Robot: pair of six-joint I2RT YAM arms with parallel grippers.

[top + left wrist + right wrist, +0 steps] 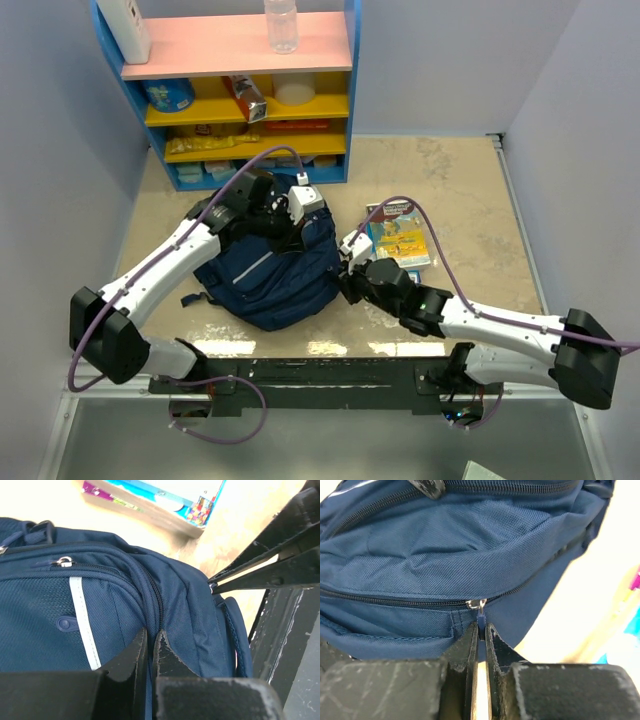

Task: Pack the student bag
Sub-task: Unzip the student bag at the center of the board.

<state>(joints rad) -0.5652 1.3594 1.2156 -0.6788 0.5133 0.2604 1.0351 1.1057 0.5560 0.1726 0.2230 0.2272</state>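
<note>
The navy student bag (270,275) lies on the table between both arms. My left gripper (287,222) is over its right part and is shut on a fold of the bag's fabric beside a zip seam (150,636). My right gripper (348,268) is at the bag's right side and is shut on the blue zip pull (481,617) of a closed zip, just below its metal slider (476,603). The bag fills the right wrist view (445,545). A grey stripe (82,625) and another zip slider (64,561) show in the left wrist view.
A colourful book (400,235) lies on the table right of the bag; it also shows in the left wrist view (165,500). A blue, yellow and pink shelf (240,90) with several items stands at the back. Purple walls enclose the table on both sides.
</note>
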